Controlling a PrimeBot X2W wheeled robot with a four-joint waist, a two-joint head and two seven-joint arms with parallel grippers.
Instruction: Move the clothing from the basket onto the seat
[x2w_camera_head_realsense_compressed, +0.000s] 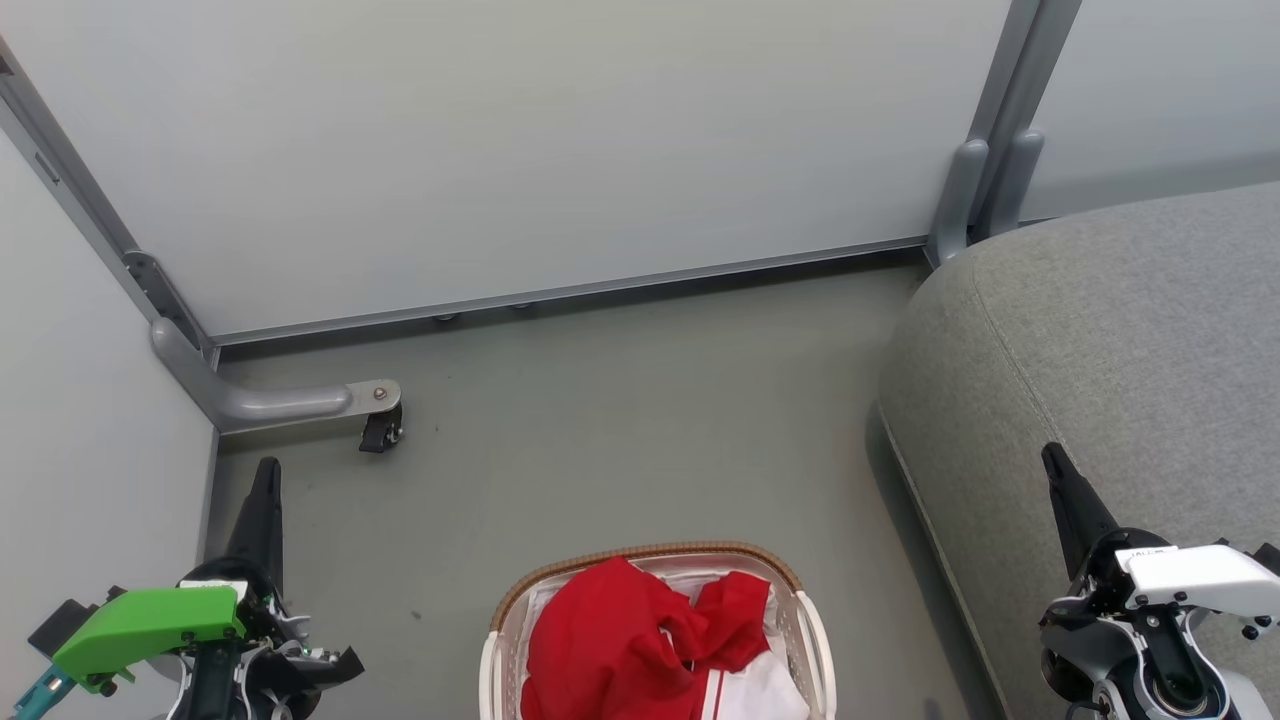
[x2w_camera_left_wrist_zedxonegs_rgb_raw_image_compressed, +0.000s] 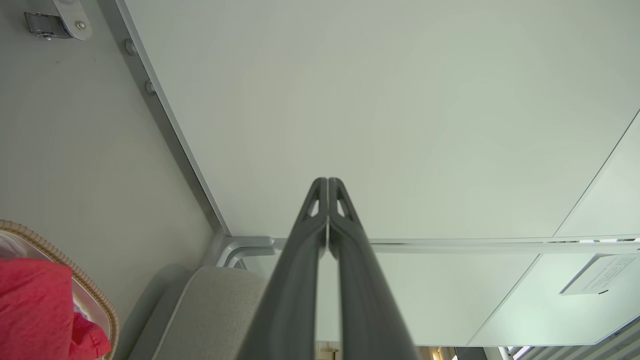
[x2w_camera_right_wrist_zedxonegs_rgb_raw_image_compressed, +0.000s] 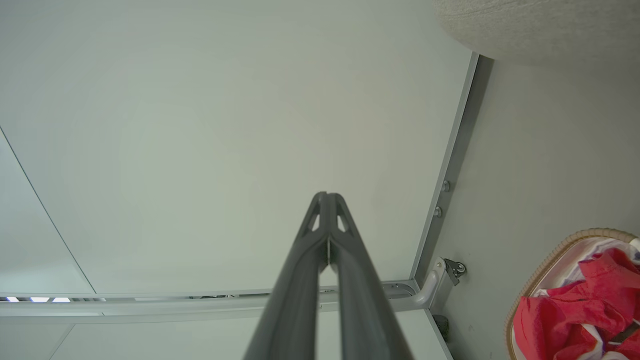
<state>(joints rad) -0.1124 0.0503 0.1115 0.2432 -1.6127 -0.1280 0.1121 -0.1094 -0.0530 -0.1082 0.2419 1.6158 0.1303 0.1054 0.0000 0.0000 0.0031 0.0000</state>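
Head view: red clothing heaped in basket on floor, left of seat. Likely light, limp, drapes when lifted. Best hold: raised fold at heap top. Both jaws closed, empty, well apart from heap.

I see the clothing lying in the basket, which stands on the floor just before me, the seat off to its right, the wall behind both, my left gripper left of the basket and my right gripper by the seat.
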